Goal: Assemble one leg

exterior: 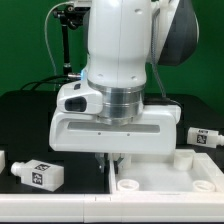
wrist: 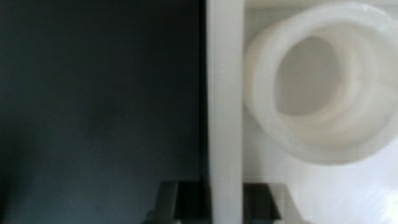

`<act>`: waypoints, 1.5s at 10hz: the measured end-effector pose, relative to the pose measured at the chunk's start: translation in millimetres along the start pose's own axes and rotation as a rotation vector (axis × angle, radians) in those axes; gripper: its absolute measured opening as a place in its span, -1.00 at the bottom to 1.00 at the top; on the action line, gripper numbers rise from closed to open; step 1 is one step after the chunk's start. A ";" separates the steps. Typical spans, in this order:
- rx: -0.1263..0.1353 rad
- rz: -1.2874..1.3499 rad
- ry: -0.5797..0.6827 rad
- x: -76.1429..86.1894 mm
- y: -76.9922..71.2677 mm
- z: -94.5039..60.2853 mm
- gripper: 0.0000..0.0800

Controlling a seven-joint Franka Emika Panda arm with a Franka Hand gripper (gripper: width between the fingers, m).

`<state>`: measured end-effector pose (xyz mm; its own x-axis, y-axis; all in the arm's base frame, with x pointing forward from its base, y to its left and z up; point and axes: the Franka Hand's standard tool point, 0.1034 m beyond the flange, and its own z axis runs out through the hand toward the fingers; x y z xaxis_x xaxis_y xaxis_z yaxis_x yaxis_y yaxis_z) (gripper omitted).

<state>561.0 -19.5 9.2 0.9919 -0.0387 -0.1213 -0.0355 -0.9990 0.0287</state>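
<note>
The white panel point(exterior: 165, 178) lies at the front of the exterior view's right. My gripper point(exterior: 110, 160) is down at its near left edge. In the wrist view my gripper point(wrist: 224, 205) has one dark finger point(wrist: 180, 203) on each side of the panel's upright rim point(wrist: 222, 90), and both look pressed against it. A round socket point(wrist: 320, 90) sits just inside the rim. One leg point(exterior: 40, 173), a stubby white peg with a tag, lies on the black table at the exterior view's left. Another leg point(exterior: 205, 138) lies at the right.
Part of a third white peg point(exterior: 2, 160) shows at the exterior view's left edge. A black stand point(exterior: 66, 45) rises at the back left. The arm's white body hides the middle of the table.
</note>
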 end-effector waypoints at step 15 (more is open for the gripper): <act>0.050 0.082 -0.063 -35.4 -0.2 -41.1 0.62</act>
<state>530.9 -17.0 54.3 0.9757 -0.1207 -0.1829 -0.1243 -0.9922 -0.0085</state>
